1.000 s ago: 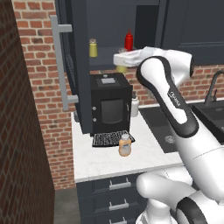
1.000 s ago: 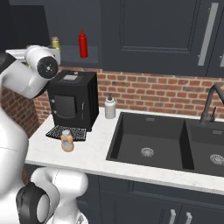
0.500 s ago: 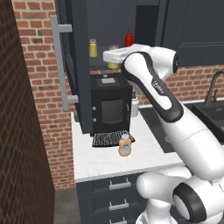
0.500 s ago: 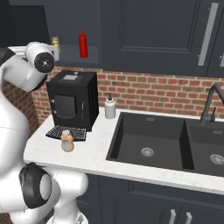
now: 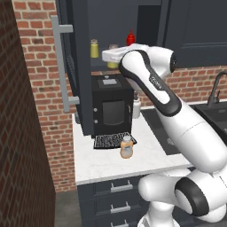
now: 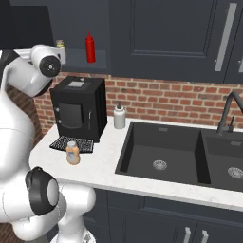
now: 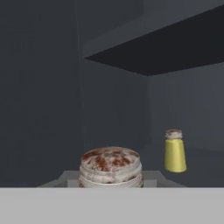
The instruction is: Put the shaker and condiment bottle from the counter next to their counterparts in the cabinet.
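Grey-capped shaker (image 7: 110, 168) pinched in your gripper (image 5: 111, 55), just swung left into cabinet (image 5: 111, 26), near mustard twin (image 7: 175, 151). Orange condiment bottle (image 5: 127, 147) waits on counter (image 5: 99, 164).

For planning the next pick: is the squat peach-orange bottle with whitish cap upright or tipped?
Upright: the squat peach-orange bottle stands cap-up on the white marbled counter.

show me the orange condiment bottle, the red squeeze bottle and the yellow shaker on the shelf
condiment bottle (image 5: 127, 148), left base view, its orange body.
red squeeze bottle (image 6: 90, 49), right base view, mid body.
yellow shaker (image 7: 175, 155), hand view, its yellow body.
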